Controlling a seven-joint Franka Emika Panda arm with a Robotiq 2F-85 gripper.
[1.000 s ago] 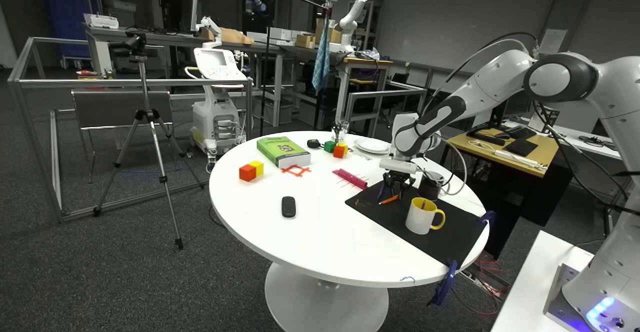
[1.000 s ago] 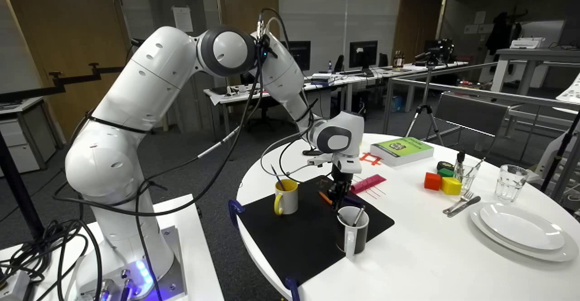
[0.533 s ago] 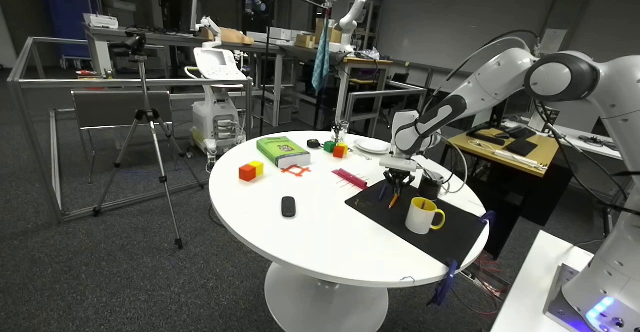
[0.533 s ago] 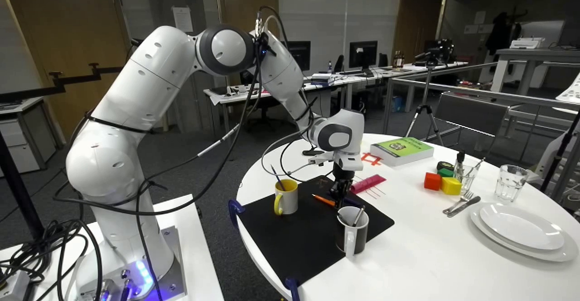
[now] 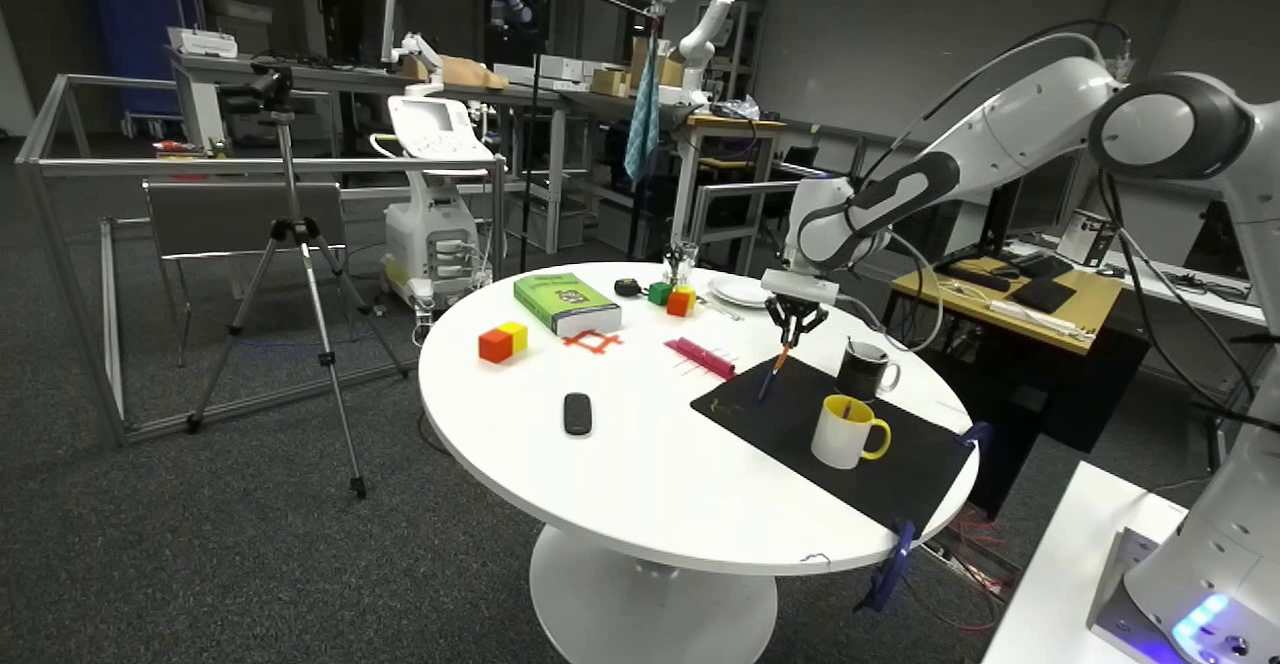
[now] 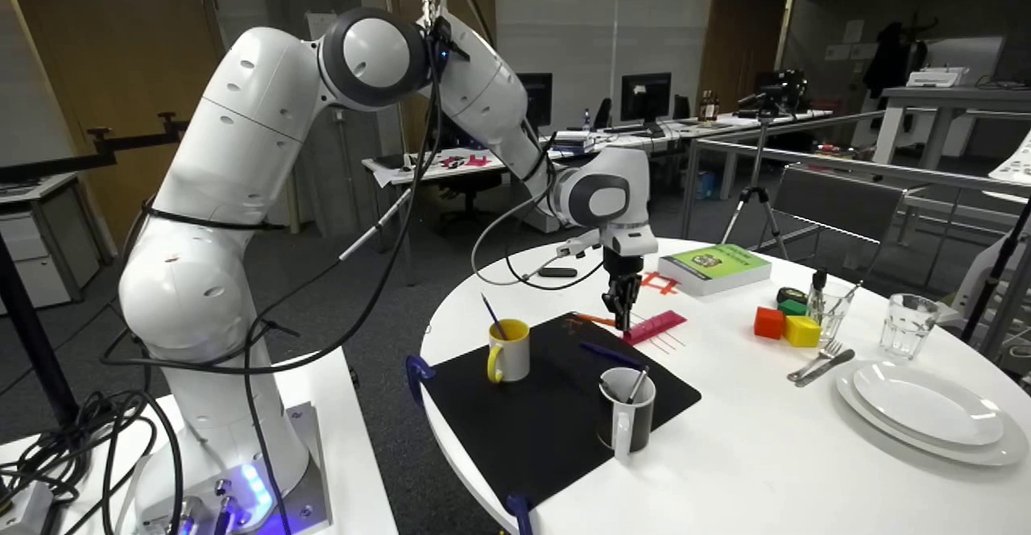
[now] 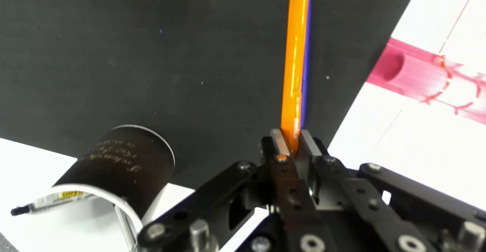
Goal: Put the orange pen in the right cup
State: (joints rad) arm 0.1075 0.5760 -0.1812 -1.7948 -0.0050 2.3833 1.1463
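Going left to right in the wrist view: the black mug (image 7: 125, 164) with the pale rim sits lower left, at the edge of the black mat (image 7: 190, 47), with a couple of pens (image 7: 53, 202) sticking out of it. That's the target cup, I'd say. Mid-frame the gripper (image 7: 291, 140) has the orange pen (image 7: 294, 66) pinched near one end, and in both exterior views it looks lifted off the mat. A blue pen (image 7: 306, 77) peeks out behind it, then a pink curled strip (image 7: 417, 70) further right.

Here's the catch: the mug is left of the gripper, but the pen's long axis runs up the frame, so its free end isn't aimed at the mouth. My guess: swing over, then tip that end down, or it'll snag the rim.
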